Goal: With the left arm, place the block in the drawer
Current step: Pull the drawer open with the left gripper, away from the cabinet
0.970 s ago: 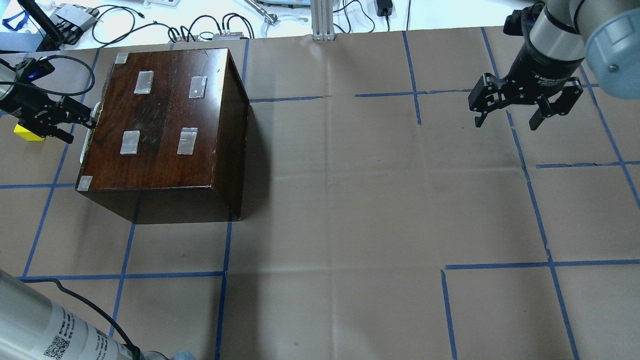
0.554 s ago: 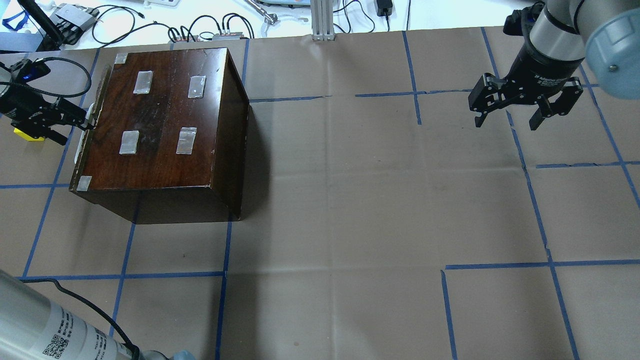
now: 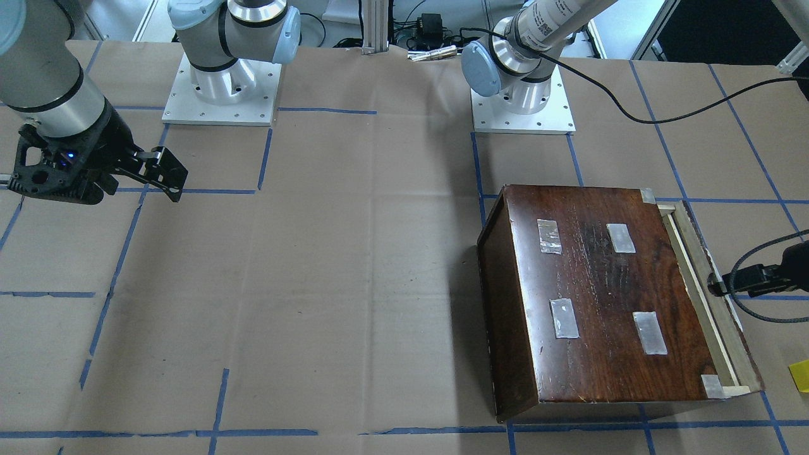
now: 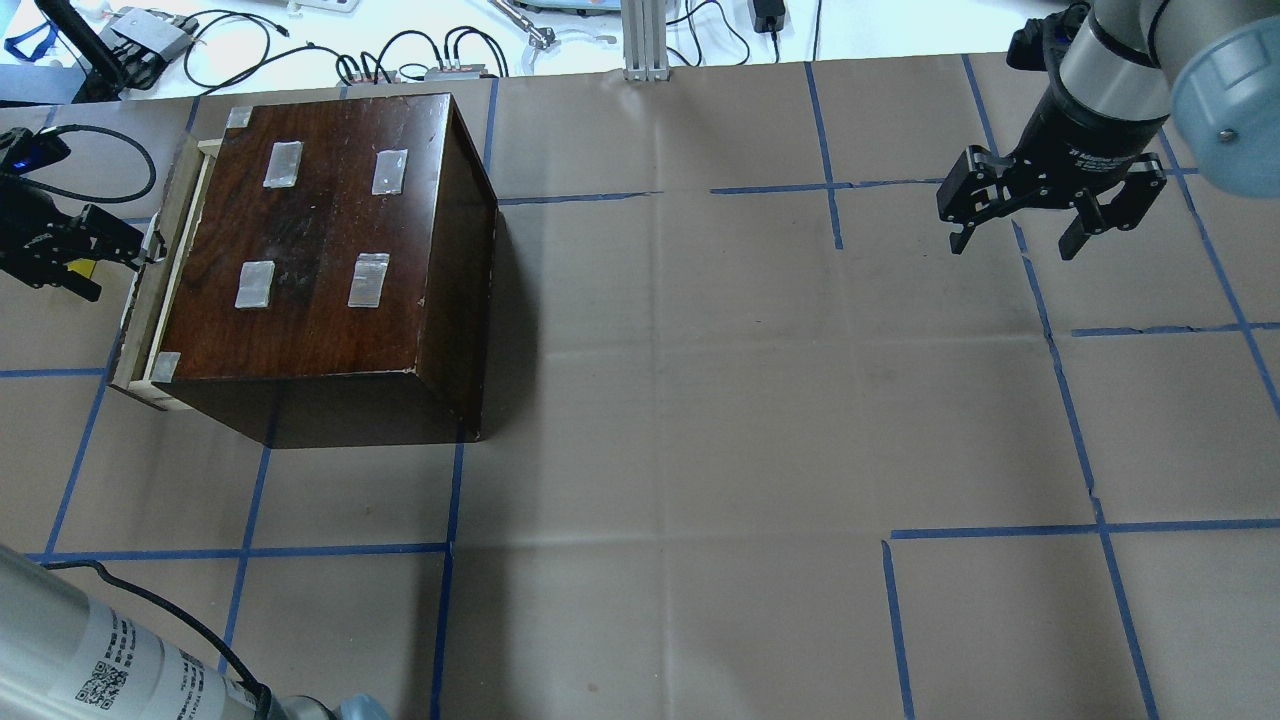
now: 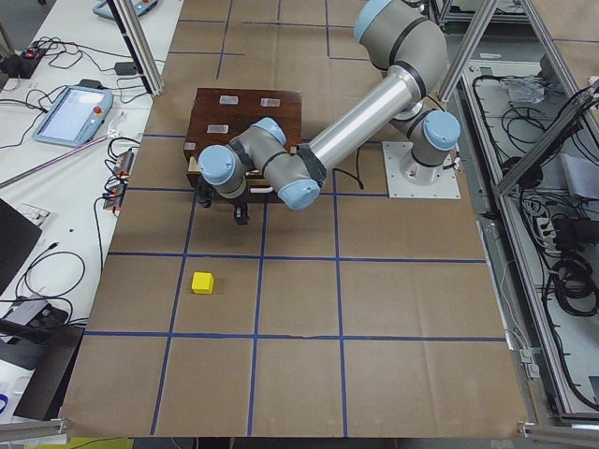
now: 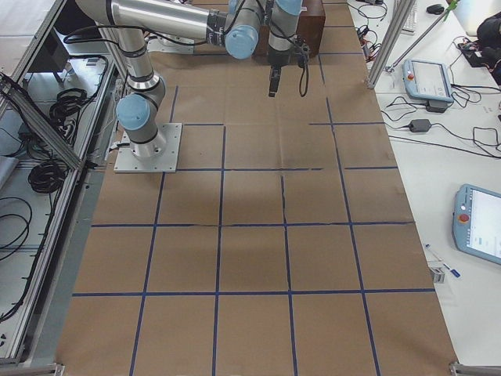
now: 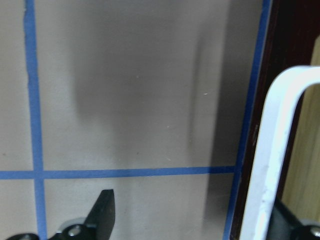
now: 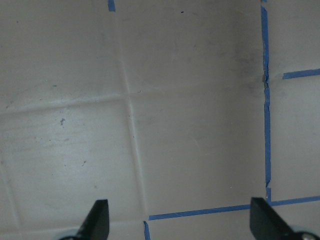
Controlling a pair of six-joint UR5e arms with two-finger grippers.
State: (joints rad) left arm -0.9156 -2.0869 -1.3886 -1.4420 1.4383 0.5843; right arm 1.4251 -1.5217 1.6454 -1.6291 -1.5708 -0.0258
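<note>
The yellow block (image 5: 202, 282) lies on the paper to the left of the cabinet, apart from it; the front-facing view shows it at the right edge (image 3: 799, 374). The dark-brown cabinet (image 4: 320, 230) has its drawer (image 4: 165, 270) pulled out a little, so a strip of pale wood shows. My left gripper (image 4: 120, 272) is open at the drawer front. The drawer's white handle (image 7: 267, 165) sits between its jaws, close against one finger (image 7: 287, 225). My right gripper (image 4: 1010, 245) is open and empty, hovering over the far right of the table.
Cables, a control box and an aluminium post lie beyond the table's far edge (image 4: 640, 40). Blue tape lines cross the brown paper. Both arm bases (image 3: 521, 95) stand at the robot's side of the table. The cabinet top carries several grey tape patches.
My left gripper has moved left with the handle, and the drawer has slid out from nearly shut to slightly open. The right arm has not moved.
</note>
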